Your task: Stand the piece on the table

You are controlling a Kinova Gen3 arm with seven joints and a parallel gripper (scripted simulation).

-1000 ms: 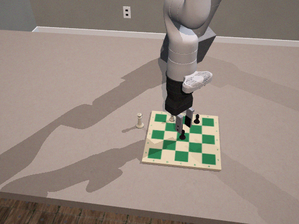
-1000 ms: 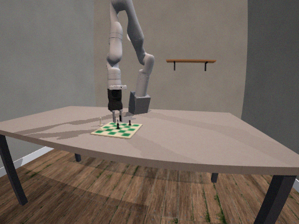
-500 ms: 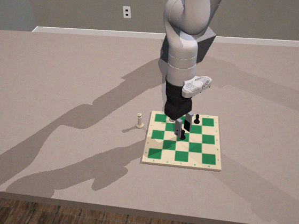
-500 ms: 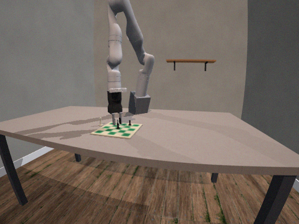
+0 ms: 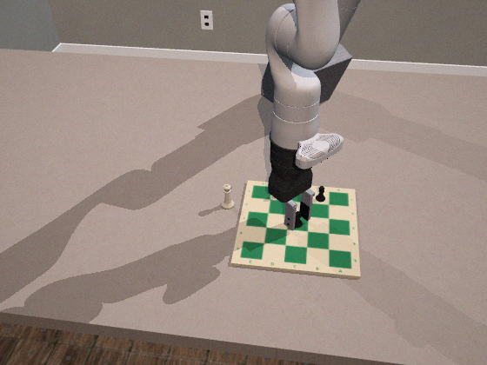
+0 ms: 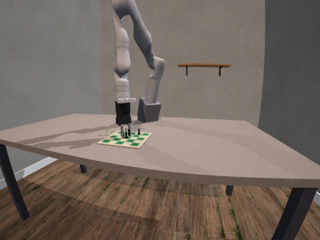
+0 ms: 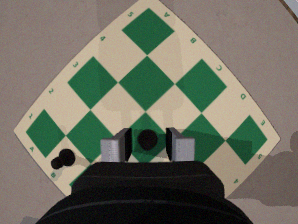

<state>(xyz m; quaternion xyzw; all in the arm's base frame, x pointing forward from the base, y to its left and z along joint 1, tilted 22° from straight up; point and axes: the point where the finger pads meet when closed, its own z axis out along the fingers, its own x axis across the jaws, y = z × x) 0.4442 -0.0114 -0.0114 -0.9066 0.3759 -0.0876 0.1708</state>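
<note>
The green and cream chessboard (image 5: pixel 297 228) lies on the table. A small black piece (image 7: pixel 145 139) stands upright on a green square near the board's middle. My gripper (image 5: pixel 298 221) is low over the board. Its two fingers straddle this piece with a gap on each side, so it is open. In the wrist view the gripper (image 7: pixel 147 147) has the piece centred between the fingers. A white piece (image 5: pixel 227 196) stands upright on the table just left of the board. It also shows in the exterior view (image 6: pixel 107 130).
A second black piece (image 5: pixel 321 194) stands upright on a far square of the board, right of the gripper, and it also shows in the wrist view (image 7: pixel 63 159). The arm's base (image 6: pixel 149 112) sits behind the board. The other squares hold nothing but another white piece on a far square, mostly hidden by the gripper.
</note>
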